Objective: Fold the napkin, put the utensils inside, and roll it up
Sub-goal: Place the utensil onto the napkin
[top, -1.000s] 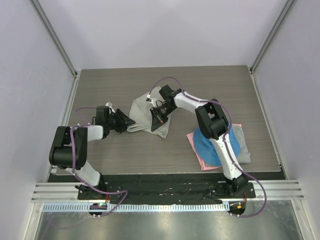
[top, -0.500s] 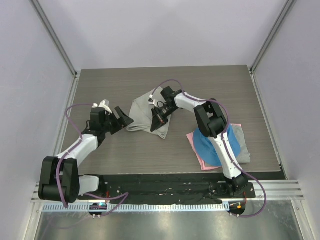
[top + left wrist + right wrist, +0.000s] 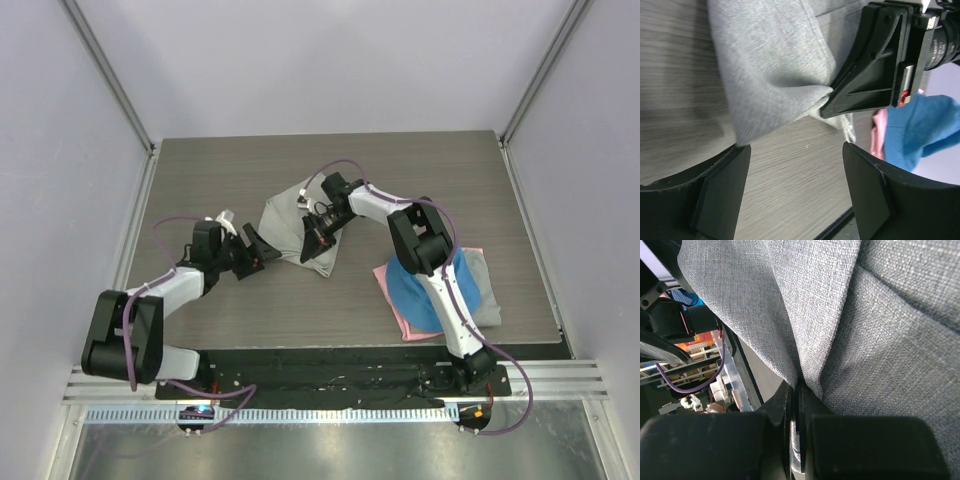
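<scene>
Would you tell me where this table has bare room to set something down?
The table is bare along the far edge behind the napkin, and in the near middle between the left gripper and the blue cloth. Crowded: the centre, where the right gripper pinches the napkin, and the near right around the blue cloth.

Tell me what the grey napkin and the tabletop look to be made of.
The napkin: woven cloth, matte; its criss-cross threads show close up, and it folds in soft creases. The tabletop: grey-brown wood grain with fine straight streaks and a dull finish, probably laminate rather than solid wood, though that cannot be told.
</scene>
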Motion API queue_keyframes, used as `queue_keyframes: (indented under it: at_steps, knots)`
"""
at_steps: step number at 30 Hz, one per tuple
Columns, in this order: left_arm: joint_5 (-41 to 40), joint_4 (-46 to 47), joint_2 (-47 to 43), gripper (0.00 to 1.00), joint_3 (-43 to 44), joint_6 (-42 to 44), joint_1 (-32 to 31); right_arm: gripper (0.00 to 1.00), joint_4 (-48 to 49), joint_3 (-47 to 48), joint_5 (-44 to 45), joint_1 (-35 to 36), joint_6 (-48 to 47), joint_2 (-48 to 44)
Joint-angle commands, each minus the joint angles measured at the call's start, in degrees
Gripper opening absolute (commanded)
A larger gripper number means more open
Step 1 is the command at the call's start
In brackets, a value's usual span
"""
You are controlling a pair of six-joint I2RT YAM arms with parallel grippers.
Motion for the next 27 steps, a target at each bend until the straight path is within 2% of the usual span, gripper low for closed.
queue_keyframes:
  at_steps: [1, 9, 27]
  knots:
    - [5.8, 12.8, 4.5, 0.79, 0.5, -4.6, -0.1, 0.01, 1.2, 0.9, 2.7, -0.3, 0.7, 1.1]
    - [6.3, 21.3, 9.7, 0.79, 3.0, -8.5, -0.1, 0.01, 1.4, 0.8, 3.0, -0.3, 0.9, 1.6]
    - [3.9, 33.0, 17.2, 0.79, 4.6, -13.0, 2.9, 0.01, 1.7, 1.5, 2.9, -0.6, 2.2, 2.9]
